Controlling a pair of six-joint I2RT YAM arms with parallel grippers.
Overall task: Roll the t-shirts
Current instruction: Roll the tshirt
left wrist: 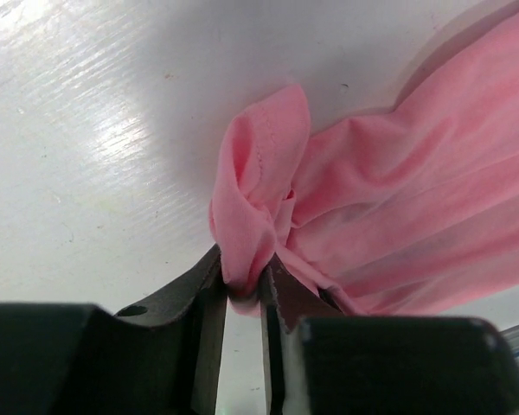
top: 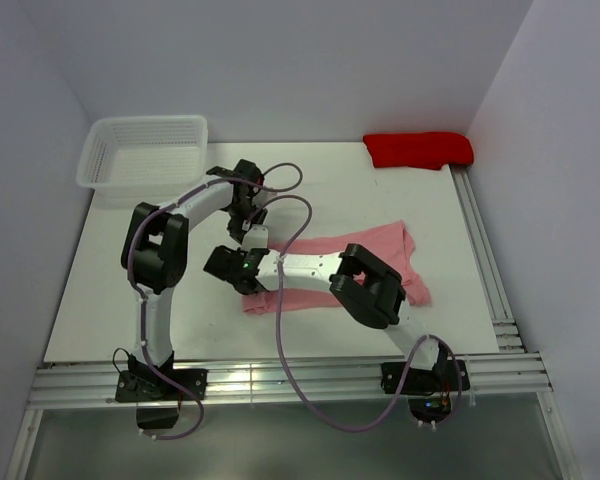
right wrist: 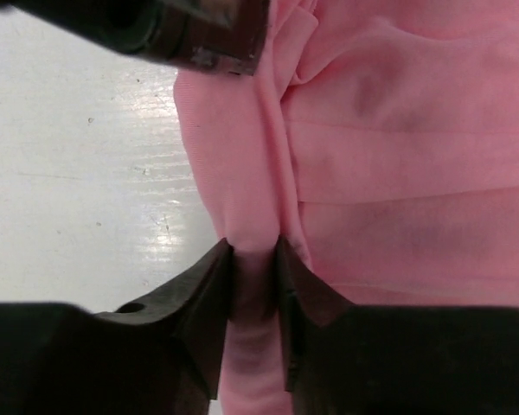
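- Pink t-shirt [left wrist: 432,207] is bunched into a small lump between the tips of the left claw [left wrist: 244,290]; the jaws are nearly together and clamped on that fold.
- Right claw [right wrist: 255,251] pinches a flat strip of the same edge. The gap is narrow and cloth fills it.
- Both claws sit close together at the shirt's left end, the left one just beyond the right.
- The shirt lies on the table [top: 180,300] as a long folded band, nearer than the basket [top: 145,120] and to its right.
- A red cloth [top: 418,150] sits far right of the basket and is not involved.
- Step, as I judge it: starting the roll from this end.
- To do it well, hold both pinches level on one edge, turn them over together toward the far end, and keep the cloth taut so the first turn is tight.
- The left grip looks lumpy, so the roll may skew.
- The left arm's elbow is raised just right of the basket, its forearm reaching right and its wrist tipped down.
- The right arm reaches left, low over the shirt, its elbow covering the middle.
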